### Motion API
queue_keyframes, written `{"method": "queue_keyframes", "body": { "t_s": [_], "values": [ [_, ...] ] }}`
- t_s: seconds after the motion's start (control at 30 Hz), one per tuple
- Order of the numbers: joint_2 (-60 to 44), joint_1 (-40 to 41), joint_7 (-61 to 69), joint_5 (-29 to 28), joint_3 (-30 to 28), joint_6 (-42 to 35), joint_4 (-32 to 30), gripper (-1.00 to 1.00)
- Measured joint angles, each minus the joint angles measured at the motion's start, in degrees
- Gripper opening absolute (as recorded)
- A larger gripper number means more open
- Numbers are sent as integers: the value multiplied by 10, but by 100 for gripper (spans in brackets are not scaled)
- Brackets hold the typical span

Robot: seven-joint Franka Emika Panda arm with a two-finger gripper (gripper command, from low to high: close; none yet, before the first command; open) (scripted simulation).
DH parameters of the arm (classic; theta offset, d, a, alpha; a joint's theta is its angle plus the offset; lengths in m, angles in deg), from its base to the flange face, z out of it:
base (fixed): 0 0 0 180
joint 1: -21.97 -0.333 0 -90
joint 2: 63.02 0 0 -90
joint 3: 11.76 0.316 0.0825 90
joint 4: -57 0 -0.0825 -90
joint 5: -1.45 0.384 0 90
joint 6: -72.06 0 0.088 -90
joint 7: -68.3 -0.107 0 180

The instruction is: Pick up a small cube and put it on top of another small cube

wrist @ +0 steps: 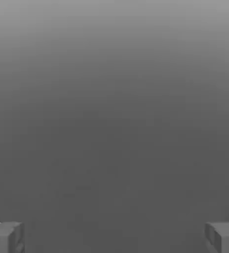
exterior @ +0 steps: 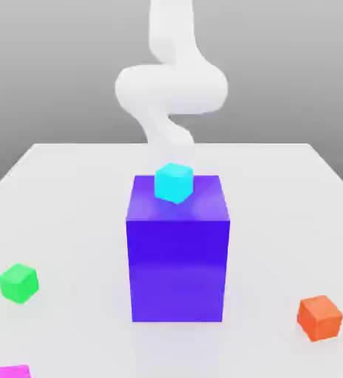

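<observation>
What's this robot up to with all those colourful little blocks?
The robot arm is meant to stack one small cube on another, but none of the small cubes is stacked on another. Its tool is open and holds nothing. A cyan cube sits on top of a large blue block. On the table are a green cube, an orange cube and, at the picture's edge, a magenta one.

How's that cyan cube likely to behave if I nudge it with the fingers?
The small cyan cube will probably slide rather than roll, given its flat faces. It looks rigid, its edges straight and crisp. Pushed far enough, it could drop off, since it appears to sit on the tall blue block.
</observation>
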Motion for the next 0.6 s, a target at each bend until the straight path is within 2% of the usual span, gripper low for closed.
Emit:
{"method": "queue_keyframes", "body": {
  "t_s": [0.33, 0.6],
  "values": [
    [-212, 110, -209, -64, 44, 39, 33, 0],
    [-378, 157, -364, -102, 31, 70, 58, 0]
  ]
}}
